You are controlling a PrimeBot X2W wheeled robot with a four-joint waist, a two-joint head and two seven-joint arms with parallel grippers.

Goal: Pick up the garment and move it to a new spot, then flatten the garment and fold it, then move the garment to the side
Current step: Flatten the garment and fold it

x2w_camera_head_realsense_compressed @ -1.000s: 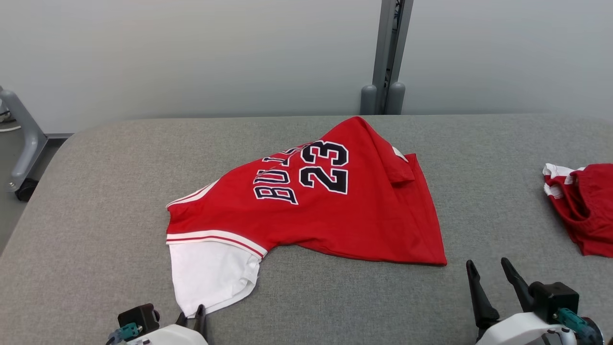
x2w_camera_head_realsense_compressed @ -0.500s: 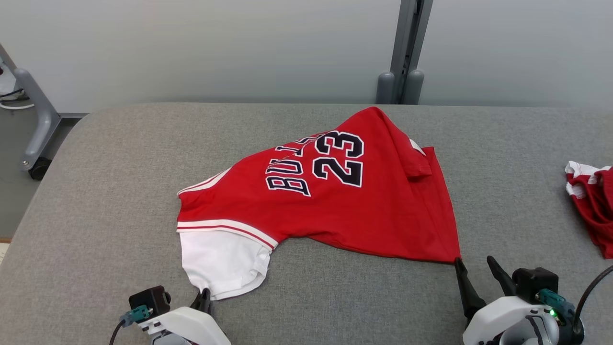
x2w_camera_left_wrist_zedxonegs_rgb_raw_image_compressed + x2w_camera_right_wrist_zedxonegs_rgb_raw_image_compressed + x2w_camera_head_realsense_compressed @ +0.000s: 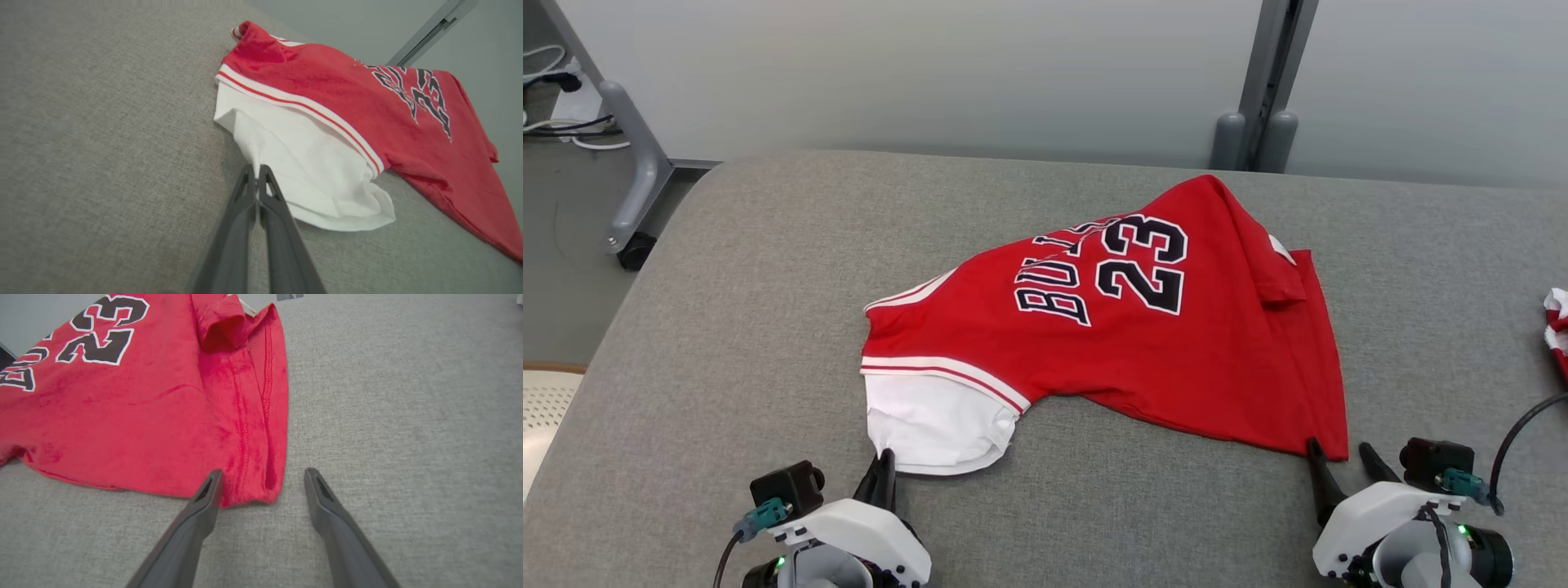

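**One garment, two pincers at its near edge**

Head view: 1 red garment (image 3: pixel 1143 351), numbered 23, lies mid-frame on the grey table (image 3: pixel 727 286). 1 second red garment (image 3: pixel 1558 327) sits at the right edge, well apart. Bare table at left and along the bottom. Left pincer (image 3: pixel 882 467), lower left, sits at the white sleeve corner. Right pincer (image 3: pixel 1341 457), lower right, sits at the red hem corner.

Left wrist view: the left pincer is pinched tight on the white sleeve edge; bare table at left.

Right wrist view: the right pincer is spread wide, straddling the hem corner; open table at right.

The head view's right edge cuts off a red-and-white cloth (image 3: pixel 1558 325), and a fold hides some lettering on the jersey (image 3: pixel 1176 359).
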